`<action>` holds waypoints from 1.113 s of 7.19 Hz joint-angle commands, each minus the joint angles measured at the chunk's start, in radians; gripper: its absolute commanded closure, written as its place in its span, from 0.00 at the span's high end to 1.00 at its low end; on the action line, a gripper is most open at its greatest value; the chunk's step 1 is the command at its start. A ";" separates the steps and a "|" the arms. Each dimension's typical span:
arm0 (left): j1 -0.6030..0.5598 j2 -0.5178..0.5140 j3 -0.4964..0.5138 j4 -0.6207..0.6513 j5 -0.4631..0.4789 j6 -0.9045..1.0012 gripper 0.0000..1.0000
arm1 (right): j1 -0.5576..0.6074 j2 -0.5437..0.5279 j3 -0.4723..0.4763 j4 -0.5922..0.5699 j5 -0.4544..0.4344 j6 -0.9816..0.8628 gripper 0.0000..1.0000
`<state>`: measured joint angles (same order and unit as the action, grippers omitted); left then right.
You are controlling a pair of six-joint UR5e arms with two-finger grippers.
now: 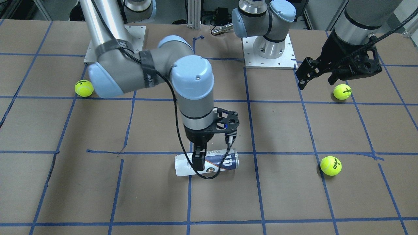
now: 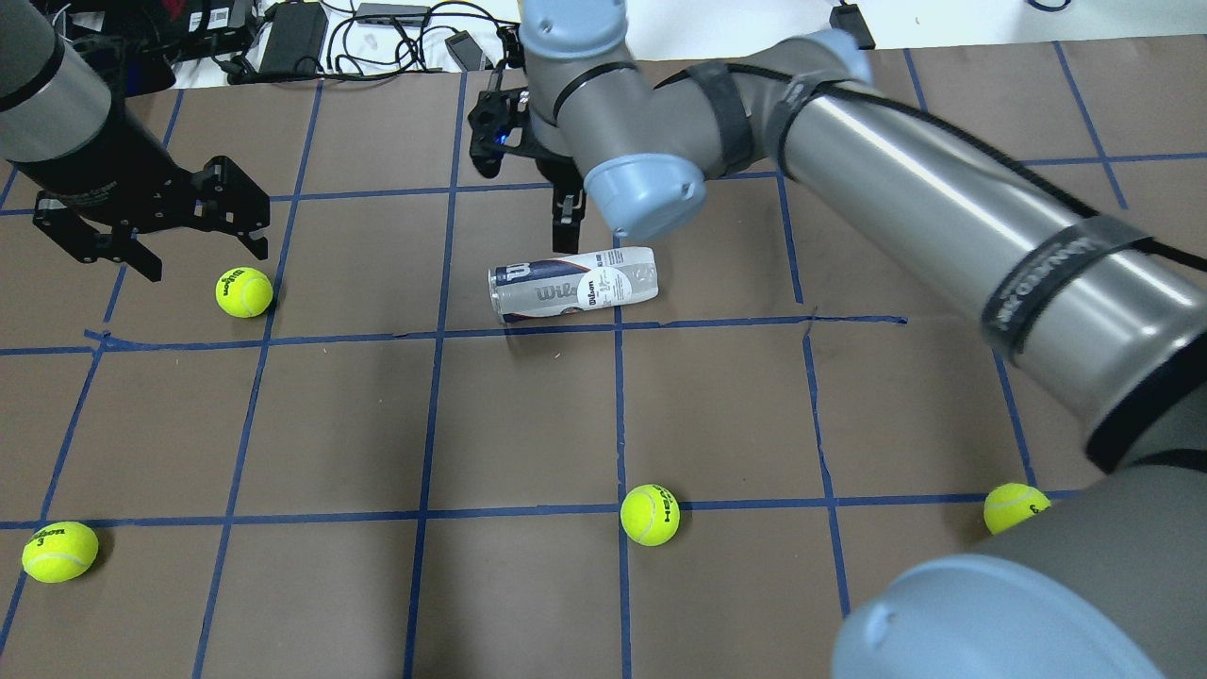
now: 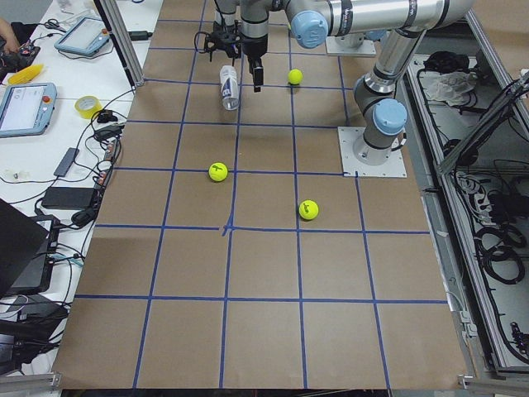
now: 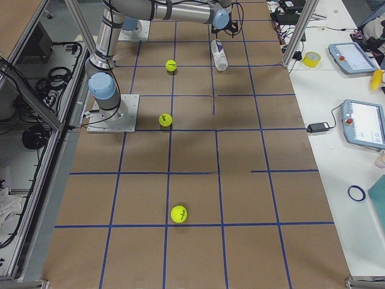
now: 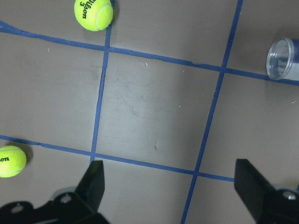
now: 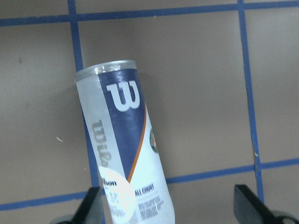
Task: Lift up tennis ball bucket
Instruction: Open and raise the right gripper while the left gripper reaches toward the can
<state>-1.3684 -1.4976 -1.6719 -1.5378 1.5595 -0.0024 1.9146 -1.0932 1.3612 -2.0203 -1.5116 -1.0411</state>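
Observation:
The tennis ball bucket (image 2: 575,285) is a clear can with a white and navy Wilson label. It lies on its side on the brown table and also shows in the front view (image 1: 222,161) and the right wrist view (image 6: 124,149). My right gripper (image 1: 198,160) is open and hangs well above the can's middle, with its fingers (image 6: 88,207) wide apart and the can nearer the left one. My left gripper (image 2: 203,264) is open and empty, far off to the side above a tennis ball (image 2: 244,292). The can's open end shows in the left wrist view (image 5: 282,58).
Other yellow-green tennis balls lie apart on the table: one near the front left (image 2: 59,552), one at the front middle (image 2: 650,514), one at the front right (image 2: 1014,507). Blue tape lines grid the table. Cables and devices lie past the far edge (image 2: 292,38).

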 commanded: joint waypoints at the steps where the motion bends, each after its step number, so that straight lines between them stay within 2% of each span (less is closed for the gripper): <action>1: -0.006 -0.029 -0.017 0.039 -0.096 -0.005 1.00 | -0.132 -0.135 0.009 0.160 0.031 0.082 1.00; 2: -0.008 -0.051 -0.040 0.109 -0.181 -0.004 1.00 | -0.147 -0.204 0.010 0.210 0.028 0.116 1.00; 4: -0.011 -0.131 -0.130 0.329 -0.341 -0.008 1.00 | -0.177 -0.336 0.016 0.335 0.007 0.168 1.00; 5: -0.014 -0.166 -0.176 0.419 -0.390 -0.007 1.00 | -0.210 -0.373 0.022 0.410 -0.030 0.180 1.00; 6: -0.014 -0.212 -0.199 0.511 -0.407 -0.008 1.00 | -0.257 -0.373 0.032 0.445 -0.024 0.188 1.00; 7: -0.014 -0.264 -0.209 0.563 -0.517 -0.007 1.00 | -0.282 -0.384 0.033 0.453 -0.024 0.229 1.00; 8: -0.015 -0.315 -0.210 0.611 -0.568 -0.007 1.00 | -0.279 -0.401 0.041 0.453 -0.027 0.287 1.00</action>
<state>-1.3825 -1.7509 -1.8728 -0.9951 1.0702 -0.0096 1.6481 -1.4745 1.3943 -1.5782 -1.5354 -0.8136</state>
